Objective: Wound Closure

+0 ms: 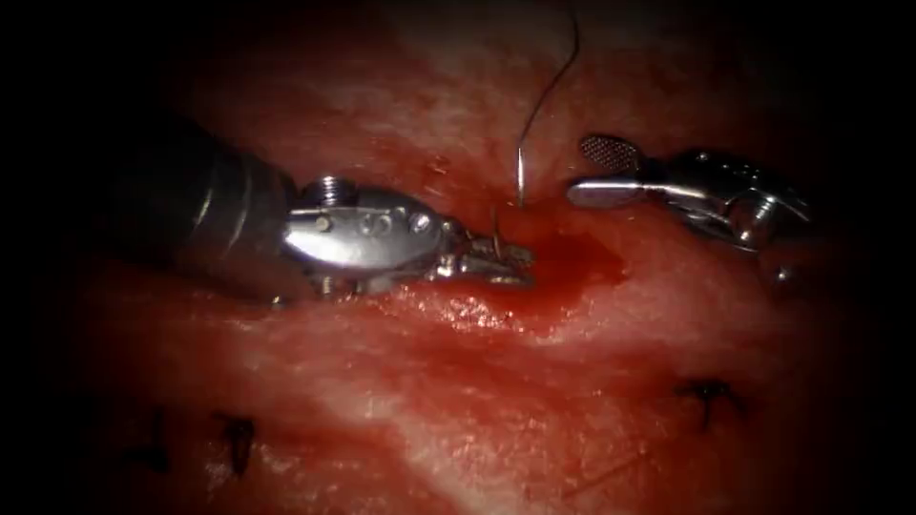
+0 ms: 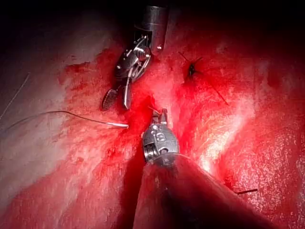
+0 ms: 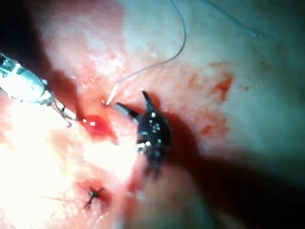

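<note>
The needle (image 1: 521,176) is standing in the tissue (image 1: 458,381), its pale blunt end sticking up out of the surface just above and beyond the tip of the left hand (image 1: 501,265), in the gap between the two tools. The thread (image 1: 553,81) is trailing from that blunt end, curving up and away from both hands across the paler tissue. The left hand is lying low on the wet surface, its jaws slightly parted around a thin dark bit of the needle that is rising out of the tissue right at its tip; how far along the curve the jaws are sitting cannot be told. The right hand (image 1: 580,170) is hovering just to the far side of the needle's blunt end, jaws spread apart and holding nothing, one ribbed inner face turned up. Red fluid (image 1: 582,267) is pooling just past the left hand's tip and below the right hand, and the line of the cut is too blurred here to say which side the needle is on. From the left wrist, the left hand (image 2: 162,114) is reaching into the red furrow, with the needle (image 2: 116,125) and thread (image 2: 57,113) lying beside it and the right hand (image 2: 116,104) gaping just beyond. From the right wrist, the right hand (image 3: 131,99) is spreading next to the needle (image 3: 111,97), the thread (image 3: 178,43) looping away and the left hand (image 3: 66,113) facing it. A dark knotted stitch (image 1: 706,393) is sitting well below the right hand.
</note>
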Robot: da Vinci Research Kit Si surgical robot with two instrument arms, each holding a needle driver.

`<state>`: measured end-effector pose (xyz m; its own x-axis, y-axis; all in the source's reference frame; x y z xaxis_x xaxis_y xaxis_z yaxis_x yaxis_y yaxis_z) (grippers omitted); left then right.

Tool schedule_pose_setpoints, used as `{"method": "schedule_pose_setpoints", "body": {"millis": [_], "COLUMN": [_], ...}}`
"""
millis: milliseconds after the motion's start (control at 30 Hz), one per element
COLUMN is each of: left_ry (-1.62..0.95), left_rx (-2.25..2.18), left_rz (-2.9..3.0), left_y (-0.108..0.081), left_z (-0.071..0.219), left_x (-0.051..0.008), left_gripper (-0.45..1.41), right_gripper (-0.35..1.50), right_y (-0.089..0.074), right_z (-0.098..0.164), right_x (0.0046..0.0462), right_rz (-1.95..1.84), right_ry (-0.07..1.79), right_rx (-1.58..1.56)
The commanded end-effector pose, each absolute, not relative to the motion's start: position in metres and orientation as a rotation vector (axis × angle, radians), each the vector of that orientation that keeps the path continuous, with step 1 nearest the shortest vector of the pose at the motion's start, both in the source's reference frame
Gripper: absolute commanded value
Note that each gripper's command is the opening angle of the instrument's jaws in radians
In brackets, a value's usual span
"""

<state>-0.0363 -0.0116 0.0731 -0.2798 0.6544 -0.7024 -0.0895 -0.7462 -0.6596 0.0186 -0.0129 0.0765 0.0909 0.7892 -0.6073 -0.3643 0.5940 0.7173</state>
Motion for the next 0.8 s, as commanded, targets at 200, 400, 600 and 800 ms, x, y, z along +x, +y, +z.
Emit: {"method": "schedule_pose_setpoints", "body": {"millis": [200,400,600,800], "left_ry": [-0.843,-0.952,-1.087,-0.972], "left_rx": [-1.504,-1.502,-1.483,-1.595], "left_rz": [1.983,1.899,1.801,1.891], "left_y": [-0.0129,-0.0134,-0.0133,-0.0125], "left_z": [0.0714,0.0708,0.0683,0.0658], "left_x": [-0.0365,-0.0361,-0.0347,-0.0342], "left_gripper": [-0.45,-0.45,-0.45,-0.45], "right_gripper": [1.06,1.06,1.04,1.06], "right_y": [-0.0139,-0.0140,-0.0144,-0.0144], "right_z": [0.0770,0.0770,0.0773,0.0772], "right_x": [0.0196,0.0196,0.0198,0.0197], "right_rz": [0.885,0.879,0.882,0.882], "right_ry": [1.203,1.205,1.212,1.213], "right_rx": [0.456,0.461,0.504,0.514]}}
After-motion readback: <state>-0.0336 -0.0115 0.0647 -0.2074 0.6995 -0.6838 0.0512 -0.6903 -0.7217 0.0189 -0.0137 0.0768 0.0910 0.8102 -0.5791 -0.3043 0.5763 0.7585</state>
